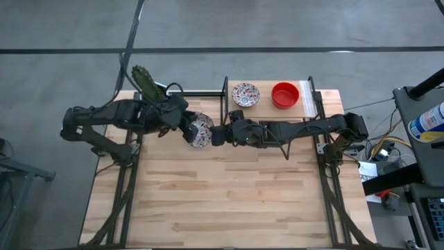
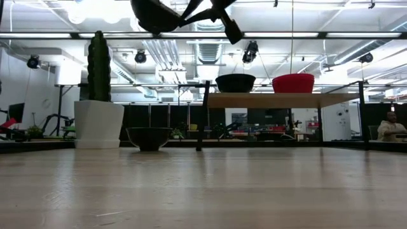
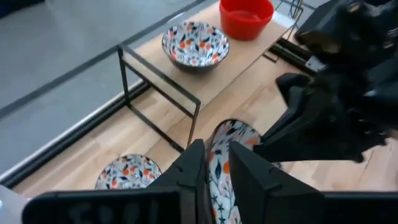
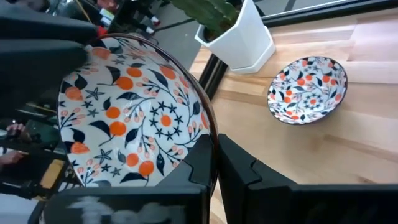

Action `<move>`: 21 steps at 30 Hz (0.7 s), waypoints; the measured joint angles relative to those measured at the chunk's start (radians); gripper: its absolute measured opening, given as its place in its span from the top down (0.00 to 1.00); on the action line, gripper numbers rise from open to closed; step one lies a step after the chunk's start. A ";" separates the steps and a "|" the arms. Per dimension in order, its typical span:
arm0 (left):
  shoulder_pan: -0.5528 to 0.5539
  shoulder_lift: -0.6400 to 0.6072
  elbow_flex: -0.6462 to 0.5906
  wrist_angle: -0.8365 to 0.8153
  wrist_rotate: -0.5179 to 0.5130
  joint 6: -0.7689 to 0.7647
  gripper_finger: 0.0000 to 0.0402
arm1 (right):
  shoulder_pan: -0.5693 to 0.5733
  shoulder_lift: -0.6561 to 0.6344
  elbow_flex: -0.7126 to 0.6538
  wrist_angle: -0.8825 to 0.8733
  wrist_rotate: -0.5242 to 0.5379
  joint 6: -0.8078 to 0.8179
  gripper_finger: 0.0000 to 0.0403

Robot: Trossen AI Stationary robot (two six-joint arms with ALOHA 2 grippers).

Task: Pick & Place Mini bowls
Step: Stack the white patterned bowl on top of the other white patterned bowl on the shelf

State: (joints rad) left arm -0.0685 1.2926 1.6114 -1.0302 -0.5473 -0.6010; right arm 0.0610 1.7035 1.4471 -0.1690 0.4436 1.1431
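Observation:
One floral mini bowl [image 1: 201, 130] is held in the air on its edge between both grippers, above the table's middle far part. My left gripper [image 1: 189, 130] [image 3: 216, 149] is opening on its left side, my right gripper [image 1: 216, 134] [image 4: 215, 140] is shut on its right side. A second floral bowl [image 4: 306, 90] [image 3: 127, 174] rests on its base on the table beside the cactus pot. A third floral bowl [image 1: 245, 94] and a red bowl [image 1: 284, 94] stand on the raised shelf. My left gripper is letting go of the floral bowl's rim [image 3: 219, 140] between its two fingers, coming level from the table's left side. The bowl stands on edge, lifted clear of the table. My right gripper pinches the opposite rim [image 4: 208, 127], one finger [image 4: 200, 158] on the patterned inside and one outside the wall. It comes level from the table's right side. The bowl is tilted on edge, clear of the table.
A low wooden shelf [image 1: 305, 104] on a black wire frame stands at the far right of the table. The white hexagonal cactus pot [image 4: 239, 37] [image 2: 98, 121] stands at the far left. The near half of the table [image 1: 229, 201] holds nothing in view.

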 joint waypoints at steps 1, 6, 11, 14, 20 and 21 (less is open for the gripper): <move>0.000 0.000 0.009 -0.002 -0.004 0.009 0.83 | -0.003 0.000 0.000 0.001 -0.006 -0.006 0.98; 0.000 -0.001 0.059 -0.011 -0.023 0.066 0.83 | -0.022 -0.008 0.000 0.013 -0.021 -0.026 0.98; -0.001 -0.013 0.108 -0.013 -0.017 0.061 0.83 | -0.062 -0.041 0.000 -0.019 -0.045 -0.048 0.98; -0.005 -0.028 0.110 -0.016 -0.002 0.043 0.83 | -0.103 -0.081 0.000 -0.077 -0.051 -0.067 0.98; -0.011 -0.052 0.098 -0.032 0.010 0.007 0.83 | -0.211 -0.184 0.000 -0.238 -0.064 -0.067 0.98; -0.011 -0.056 0.095 -0.031 0.010 0.004 0.83 | -0.233 -0.200 0.000 -0.278 -0.068 -0.067 0.98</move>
State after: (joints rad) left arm -0.0799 1.2366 1.7060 -1.0613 -0.5375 -0.5973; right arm -0.1716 1.5040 1.4471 -0.4474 0.3752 1.0759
